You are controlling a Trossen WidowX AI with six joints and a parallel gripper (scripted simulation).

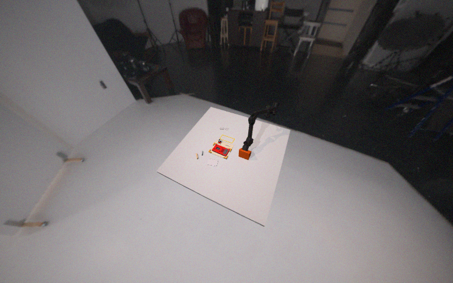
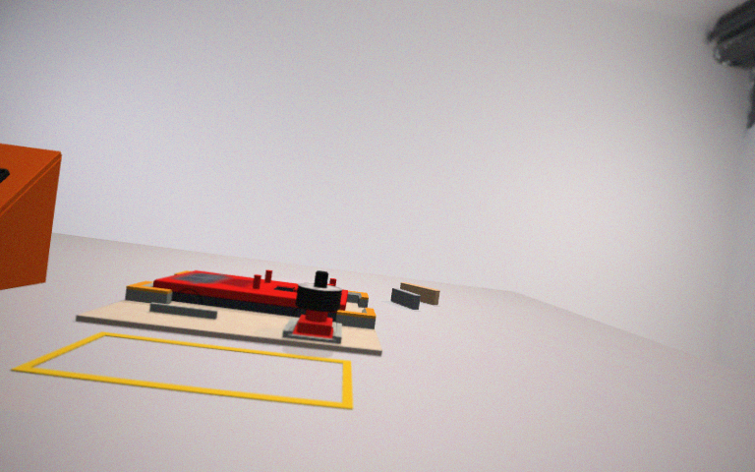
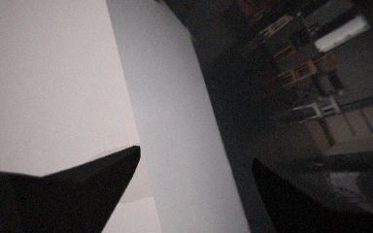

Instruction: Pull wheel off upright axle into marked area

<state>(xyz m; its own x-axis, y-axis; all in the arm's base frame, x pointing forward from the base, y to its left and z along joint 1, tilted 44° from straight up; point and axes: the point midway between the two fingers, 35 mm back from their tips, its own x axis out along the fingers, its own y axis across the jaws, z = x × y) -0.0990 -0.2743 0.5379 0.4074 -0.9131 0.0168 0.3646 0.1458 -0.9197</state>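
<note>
The black wheel [image 1: 219, 141] [image 2: 319, 298], with a grey top face, sits on the upright axle, whose black tip [image 2: 320, 278] sticks up through it. Below is a red foot [image 2: 315, 325] on a grey plate at the board's corner. The marked area, a yellow outline [image 1: 228, 136] [image 2: 347, 383], lies on the table beside that board. My gripper [image 1: 276, 107] [image 3: 195, 157] is open with nothing between its fingers. It is raised high, far from the wheel, beyond the arm's base and over the table's far edge. It is not seen in the exterior view.
A red panel [image 1: 220, 150] [image 2: 233, 291] lies on the pale board [image 2: 105, 313] between grey and orange corner blocks. A tan block [image 1: 197, 155] [image 2: 426, 293] and a grey block [image 1: 202, 152] [image 2: 404, 298] stand beyond it. The orange base box [image 1: 245, 153] [image 2: 28, 216] stands beside the board.
</note>
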